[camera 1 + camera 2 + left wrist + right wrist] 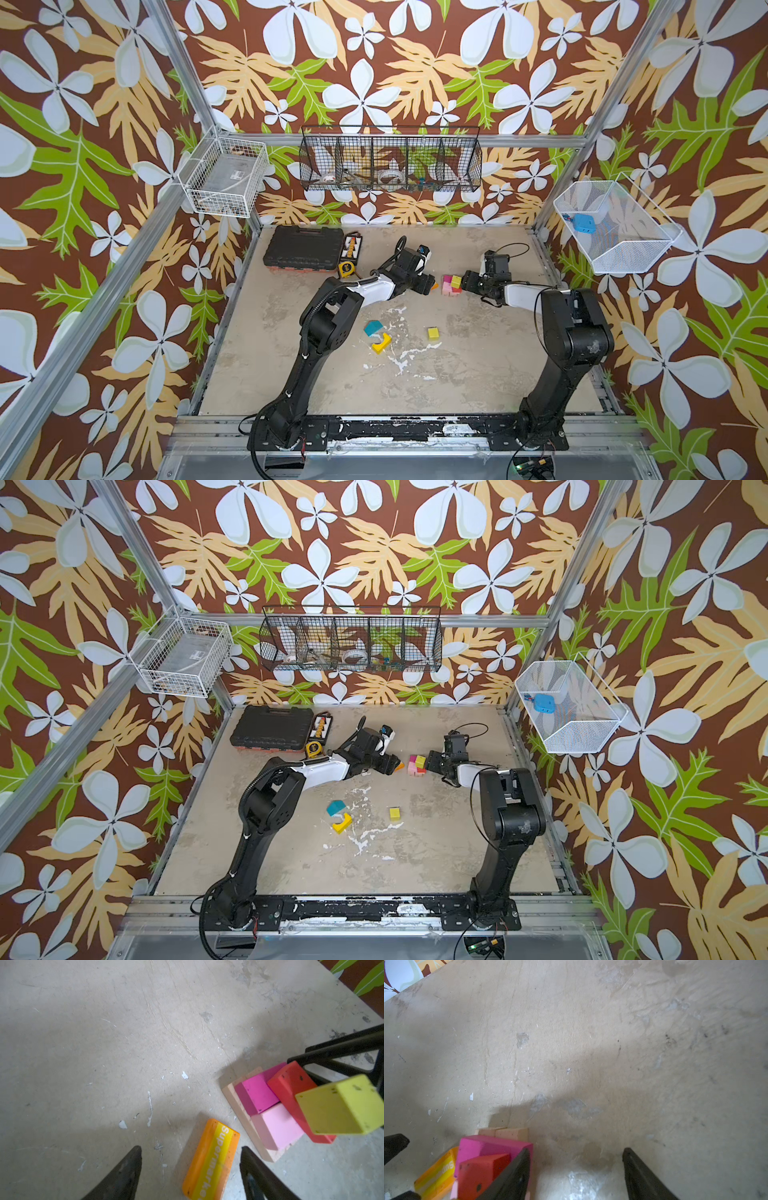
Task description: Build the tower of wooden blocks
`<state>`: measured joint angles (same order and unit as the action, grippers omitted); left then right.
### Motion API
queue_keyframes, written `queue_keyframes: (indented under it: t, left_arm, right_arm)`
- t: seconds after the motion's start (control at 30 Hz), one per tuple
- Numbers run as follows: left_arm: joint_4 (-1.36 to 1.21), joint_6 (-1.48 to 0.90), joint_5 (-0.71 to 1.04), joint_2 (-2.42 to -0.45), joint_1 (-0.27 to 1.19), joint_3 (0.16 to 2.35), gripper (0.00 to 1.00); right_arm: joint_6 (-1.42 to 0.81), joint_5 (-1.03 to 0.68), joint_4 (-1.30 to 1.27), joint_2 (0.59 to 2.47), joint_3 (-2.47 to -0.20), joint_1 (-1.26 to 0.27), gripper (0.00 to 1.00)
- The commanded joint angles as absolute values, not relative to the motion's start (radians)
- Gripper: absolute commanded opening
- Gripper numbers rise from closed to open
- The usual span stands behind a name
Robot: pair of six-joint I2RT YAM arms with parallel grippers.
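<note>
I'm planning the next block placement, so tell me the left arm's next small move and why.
Probably lower the left end effector and close it on the orange block. Its jaws stand open, and the block lies flat on the table between them, loose beside the tower.

Between the left gripper (191, 1148) fingers I lose the orange block (198, 1169) past the frame edge; its lettering (217, 1157) is cut short.

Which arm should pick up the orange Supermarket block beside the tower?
Left. The left gripper hangs with open jaws either side of the orange block, flat beside the tower. The right gripper, also open, is beyond the tower and would likely have to reach across.
</note>
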<state>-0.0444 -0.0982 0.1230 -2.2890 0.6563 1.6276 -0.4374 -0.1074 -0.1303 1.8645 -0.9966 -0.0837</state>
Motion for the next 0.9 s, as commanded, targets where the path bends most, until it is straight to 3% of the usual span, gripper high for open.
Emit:
queue_keyframes:
  t: [0.0, 0.57, 0.87]
  left_arm:
    - [-0.015, -0.045, 0.15, -2.285, 0.655, 1.62, 0.75]
    - [0.022, -0.007, 0.146, -2.332, 0.673, 1.658, 0.6]
    - [0.04, 0.006, 0.093, -2.341, 0.689, 1.671, 0.36]
  right_arm:
    - [-0.433, -0.107, -0.134, 1.858, -0.996, -0.083, 0.71]
    - [-0.43, -0.112, -0.133, 1.86, -0.997, -0.083, 0.71]
    - [-0.43, -0.112, -0.134, 1.859, -0.997, -0.083, 0.71]
